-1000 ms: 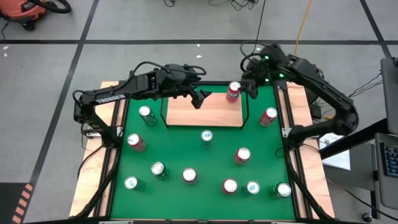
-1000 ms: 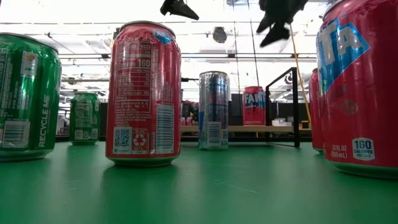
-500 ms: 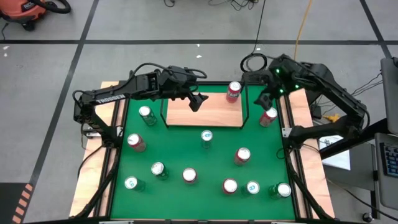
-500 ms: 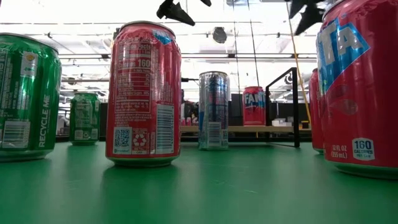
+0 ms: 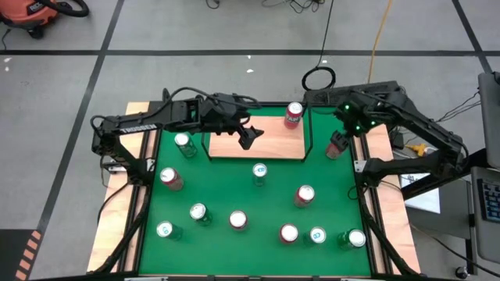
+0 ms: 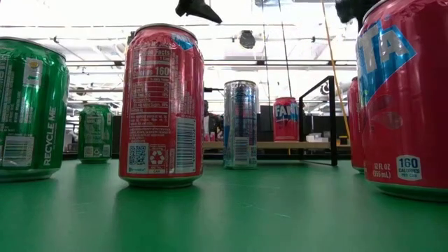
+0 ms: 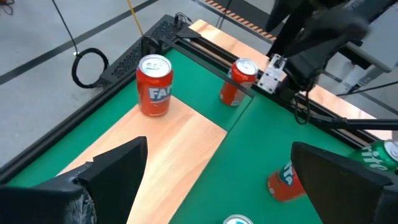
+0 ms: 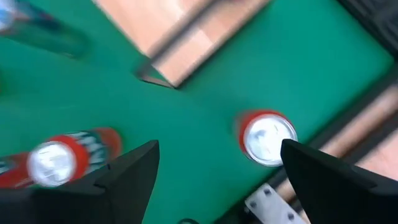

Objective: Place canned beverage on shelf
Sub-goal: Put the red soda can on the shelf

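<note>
Now | shelf [image 5: 258, 144]: one red can [image 5: 294, 114] | both jaws wide open, empty

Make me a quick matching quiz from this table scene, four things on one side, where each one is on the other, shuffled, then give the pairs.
Things
1. red can
2. left claw
3. right claw
4. blue-and-silver can

Places
A. above the shelf
B. on the green mat just in front of the shelf
C. standing at the shelf's far right corner
D. over the red can on the mat, right of the shelf

Pairs: 1-C, 2-A, 3-D, 4-B
</note>
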`<act>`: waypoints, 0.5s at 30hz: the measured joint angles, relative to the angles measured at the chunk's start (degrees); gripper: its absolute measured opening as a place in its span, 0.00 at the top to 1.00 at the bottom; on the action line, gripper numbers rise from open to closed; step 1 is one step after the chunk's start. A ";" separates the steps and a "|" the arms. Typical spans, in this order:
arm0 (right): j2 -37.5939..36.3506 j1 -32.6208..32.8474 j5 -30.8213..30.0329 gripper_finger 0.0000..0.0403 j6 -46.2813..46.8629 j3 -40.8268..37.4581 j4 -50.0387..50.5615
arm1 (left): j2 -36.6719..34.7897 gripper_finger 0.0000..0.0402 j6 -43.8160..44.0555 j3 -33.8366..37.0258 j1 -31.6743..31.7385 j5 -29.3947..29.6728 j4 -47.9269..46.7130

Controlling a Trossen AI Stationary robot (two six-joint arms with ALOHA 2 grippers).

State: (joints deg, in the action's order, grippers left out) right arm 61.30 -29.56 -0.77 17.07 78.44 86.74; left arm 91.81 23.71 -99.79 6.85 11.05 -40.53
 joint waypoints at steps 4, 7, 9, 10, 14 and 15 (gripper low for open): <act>-0.08 -0.09 -1.13 0.19 1.69 -4.11 -0.49 | 0.00 0.01 0.06 0.00 -1.01 0.11 0.00; 0.02 -0.97 -1.78 0.18 1.04 -7.37 -1.10 | 0.00 0.01 0.48 0.00 -1.32 0.15 -0.02; 0.24 -1.93 -2.19 0.17 -0.37 -9.76 -1.30 | 0.00 0.01 0.45 0.00 -1.28 0.18 -0.03; 0.24 -2.37 -2.21 0.16 -0.97 -10.93 -1.87 | 0.00 0.01 0.44 0.00 -1.26 0.22 -0.02; 0.28 -4.30 -2.18 0.15 -3.03 -14.04 -5.11 | 0.00 0.01 0.23 0.00 -1.03 0.37 -0.02; 0.43 -4.80 -2.17 0.15 -3.04 -14.45 -5.81 | 0.00 0.01 0.05 0.00 -0.94 0.35 -0.02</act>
State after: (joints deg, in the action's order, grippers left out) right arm 61.73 -34.36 -2.94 14.03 63.99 80.93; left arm 91.81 23.75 -99.79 5.91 11.40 -40.56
